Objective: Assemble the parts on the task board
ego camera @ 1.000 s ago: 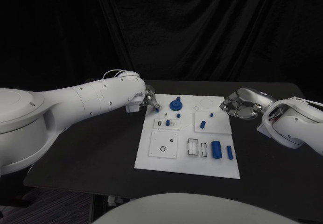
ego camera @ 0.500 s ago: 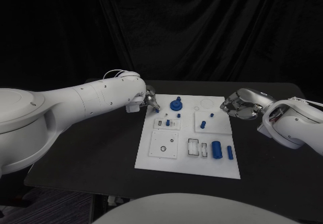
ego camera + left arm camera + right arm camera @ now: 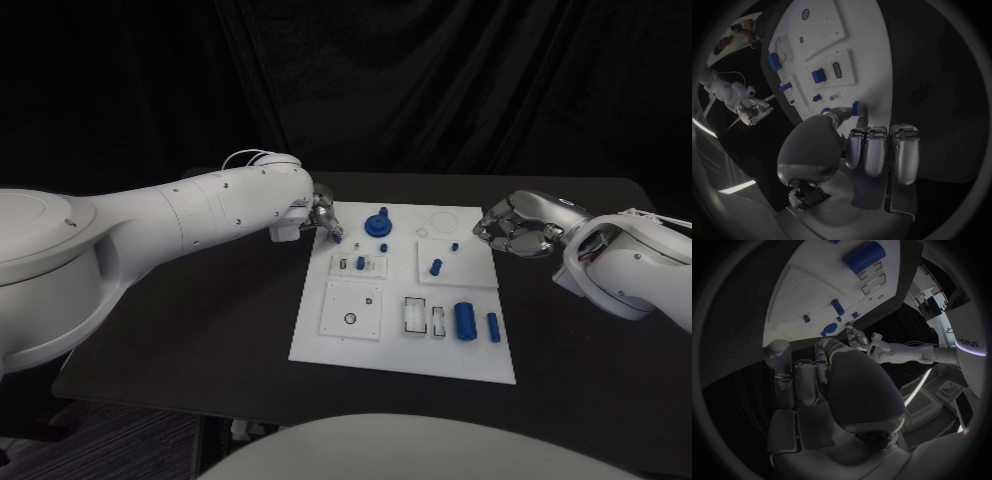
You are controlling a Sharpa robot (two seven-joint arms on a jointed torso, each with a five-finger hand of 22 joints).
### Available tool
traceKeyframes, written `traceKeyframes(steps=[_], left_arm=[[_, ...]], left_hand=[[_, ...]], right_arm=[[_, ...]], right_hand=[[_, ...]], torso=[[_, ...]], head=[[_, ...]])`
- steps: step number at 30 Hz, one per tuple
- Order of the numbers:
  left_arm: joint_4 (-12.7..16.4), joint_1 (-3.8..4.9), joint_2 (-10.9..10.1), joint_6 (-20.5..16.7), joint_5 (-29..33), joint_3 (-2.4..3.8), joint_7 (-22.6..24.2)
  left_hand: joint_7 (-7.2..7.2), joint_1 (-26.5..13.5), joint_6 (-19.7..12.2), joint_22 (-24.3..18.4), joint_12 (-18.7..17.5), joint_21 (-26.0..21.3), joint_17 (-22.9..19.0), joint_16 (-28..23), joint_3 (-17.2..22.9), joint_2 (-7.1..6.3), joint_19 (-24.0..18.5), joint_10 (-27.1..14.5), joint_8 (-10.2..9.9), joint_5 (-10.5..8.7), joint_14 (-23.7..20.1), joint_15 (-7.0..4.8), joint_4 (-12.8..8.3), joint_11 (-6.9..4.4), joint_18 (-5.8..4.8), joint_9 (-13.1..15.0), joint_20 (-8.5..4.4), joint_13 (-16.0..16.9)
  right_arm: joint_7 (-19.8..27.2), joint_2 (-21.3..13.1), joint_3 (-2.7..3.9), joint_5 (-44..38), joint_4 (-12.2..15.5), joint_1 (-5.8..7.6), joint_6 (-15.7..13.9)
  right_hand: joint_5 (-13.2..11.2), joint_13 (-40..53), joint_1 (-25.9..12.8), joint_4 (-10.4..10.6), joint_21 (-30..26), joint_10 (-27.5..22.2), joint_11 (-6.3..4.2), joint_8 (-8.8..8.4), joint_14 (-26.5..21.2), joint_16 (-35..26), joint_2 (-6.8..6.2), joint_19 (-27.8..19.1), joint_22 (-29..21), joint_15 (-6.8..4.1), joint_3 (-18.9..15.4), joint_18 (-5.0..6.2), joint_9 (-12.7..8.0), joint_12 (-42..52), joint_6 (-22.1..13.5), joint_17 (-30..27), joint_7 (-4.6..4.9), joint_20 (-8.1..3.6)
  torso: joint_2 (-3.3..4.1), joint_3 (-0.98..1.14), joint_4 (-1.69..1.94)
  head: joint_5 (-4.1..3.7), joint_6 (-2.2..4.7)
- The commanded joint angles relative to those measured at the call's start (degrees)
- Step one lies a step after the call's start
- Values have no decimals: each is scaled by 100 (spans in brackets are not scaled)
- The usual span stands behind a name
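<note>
The white task board (image 3: 335, 340) lies mid-table. My left hand (image 3: 313, 217) hovers at its far left corner and pinches a small blue part (image 3: 856, 107) between thumb and a finger, just above the board (image 3: 817, 30). My right hand (image 3: 516, 226) hangs off the board's far right edge, fingers curled in with nothing in them (image 3: 807, 382). On the board stand a blue round knob piece (image 3: 379, 221) and several small blue pegs, such as one (image 3: 434, 267) on a raised plate. A large blue cylinder (image 3: 464, 320) and a thinner one (image 3: 492, 327) lie near the right edge.
The black table (image 3: 202, 330) runs wide on the board's left and narrower on its right. My left arm (image 3: 159, 225) reaches in over the table's left side. Raised white sub-plates with slots and a round hole (image 3: 349, 319) sit on the board.
My right hand has stayed where it was. The left hand keeps its blue part at the same corner of the board.
</note>
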Motion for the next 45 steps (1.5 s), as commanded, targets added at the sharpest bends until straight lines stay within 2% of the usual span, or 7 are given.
traceKeyframes(steps=[1, 8, 13, 16, 32, 39, 45], left_arm=[[75, -14, -35, -167, -6, 3, -66], [314, -12, -181, -550, 17, 4, -217], [587, 2, -351, -754, 451, 4, -366], [860, 23, -515, -916, 646, 4, -466], [2395, 63, -1434, -1676, 828, 2, -674], [2654, 59, -1561, -1740, 831, 2, -610], [2660, 44, -1561, -1707, 736, 2, -551]], left_hand=[[-40, -119, 114, 1509, -2, -20, 1509, 15, 391, -56, 592, 597, 33, 23, 595, -37, -281, -31, -80, -3, -32, 1500], [-55, -307, 210, 1509, -2, -20, 1509, 15, 653, -123, 592, 597, 42, 63, 595, -58, -413, -53, -80, -43, -54, 1500], [-62, -365, 229, 1509, -2, -20, 1509, 15, 726, -137, 592, 597, 43, 42, 595, -63, -456, -59, -80, -51, -61, 1500], [-66, -439, 239, 1509, -2, -20, 1509, 15, 790, -146, 592, 597, 46, -118, 595, -68, -497, -63, -80, -55, -68, 1500], [-67, -500, 242, 1509, -2, -20, 1509, 15, 845, -145, 592, 597, 46, -203, 595, -72, -507, -64, -80, -60, -73, 1500], [-71, -557, 231, 1509, -2, -20, 1509, 15, 983, -130, 592, 597, 51, -419, 595, -77, -570, -69, -80, -57, -80, 1500], [-65, -611, 226, 1509, -2, -20, 1509, 15, 996, -141, 592, 597, 49, -449, 595, -76, -559, -64, -80, -59, -80, 1500]], right_arm=[[-152, -23, 5, -7, 9, -13, 63], [-182, -65, 5, -7, 37, -13, 77], [-202, -93, 5, -7, 54, -12, 79], [-213, -108, 5, -7, 63, -11, 78], [-212, -101, 5, -7, 22, -12, 78], [-198, -74, 4, 7, 6, -14, 77], [-185, -68, 4, 128, -1, -17, 86]], right_hand=[[19, 106, 2, 6, -55, -34, -10, 9, -14, -30, 19, -38, 574, 5, 34, -47, 8, 0, 21, 100, -2, 0], [19, 99, 0, 6, -67, -43, -9, 7, -20, -38, 17, -44, 571, 6, 35, -46, 7, -5, 18, 92, -1, 0], [19, 96, -1, 6, -80, -47, -8, 6, -24, -43, 16, -49, 568, 6, 36, -43, 7, -7, 17, 86, 0, 1], [20, 91, -3, 6, -83, -53, -7, 5, -27, -46, 15, -52, 567, 7, 38, -43, 7, -10, 16, 83, 1, 1], [20, 91, -3, 6, -83, -53, -7, 5, -27, -46, 15, -52, 567, 7, 38, -43, 7, -10, 16, 83, 1, 1], [20, 84, -5, 4, -89, -63, -6, 5, -34, -54, 13, -58, 565, 9, 42, -43, 8, -16, 15, 75, 2, 2], [20, 86, -5, 4, -92, -61, -5, 4, -31, -48, 13, -60, 564, 9, 43, -42, 9, -14, 15, 82, 2, 3]], torso=[[0, -1, 0], [0, 0, 0], [1, 0, 1], [-1, 1, 0], [-3, 3, 1], [-1, -1, -1], [-4, -2, 2]], head=[[-12, 1], [-19, 1], [-42, 1], [-41, 1], [-18, 1], [-5, 1], [-9, 1]])
